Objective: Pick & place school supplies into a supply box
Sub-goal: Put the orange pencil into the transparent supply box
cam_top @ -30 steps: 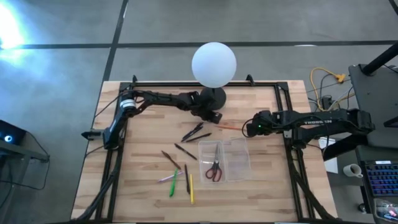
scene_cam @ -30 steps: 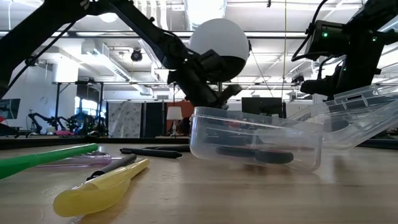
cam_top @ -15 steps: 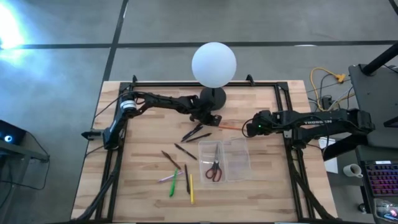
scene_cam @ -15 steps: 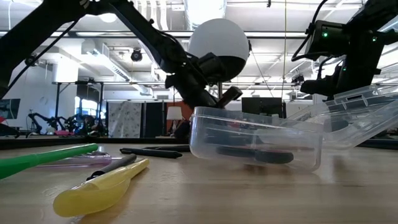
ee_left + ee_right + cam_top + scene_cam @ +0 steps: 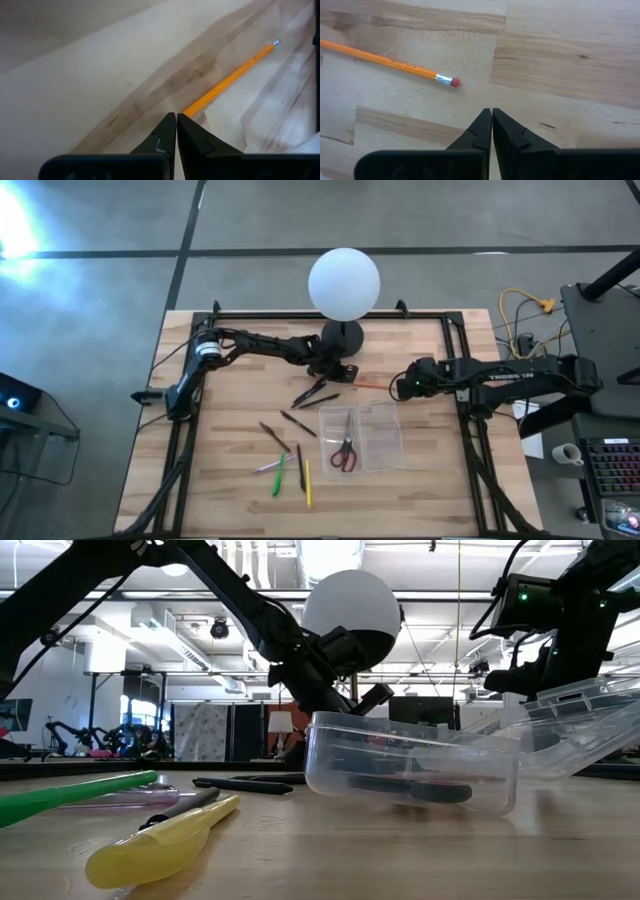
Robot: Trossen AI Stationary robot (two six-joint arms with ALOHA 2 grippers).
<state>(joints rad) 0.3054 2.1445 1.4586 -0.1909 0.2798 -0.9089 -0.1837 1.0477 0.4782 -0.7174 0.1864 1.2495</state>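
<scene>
1. The left gripper (image 5: 176, 116) has its two dark fingers pressed together with nothing between them; the tips hang just over one end of an orange pencil (image 5: 230, 80) lying on the bare wooden table (image 5: 75, 95).
2. The right gripper (image 5: 491, 111) is likewise pinched closed and empty, its tips hanging near the pencil's pink eraser end, apart from it.
3. From above, the same orange pencil (image 5: 372, 383) lies between the two grippers, just behind the supply box (image 5: 360, 438) on the lamp's side.
4. The left gripper (image 5: 345, 369) sits close beside the black base of the white globe lamp (image 5: 344, 283), its arm reaching in from the table's left edge.
5. The right gripper (image 5: 400, 387) is just behind the box's open lid, on the side away from the lamp base.
6. The clear supply box stands open with its hinged lid folded out beside it, tilted up off the table; red-handled scissors (image 5: 344, 444) lie inside the tray.
7. Between the lamp base and the box lie several dark pens (image 5: 312, 395).
8. On the box's other side, well away from the lamp, lie a brown pencil (image 5: 274, 437), a pale pen (image 5: 268, 466), a green pen (image 5: 279, 476), a dark pen (image 5: 300, 467) and a yellow pen (image 5: 307, 484), close together.
</scene>
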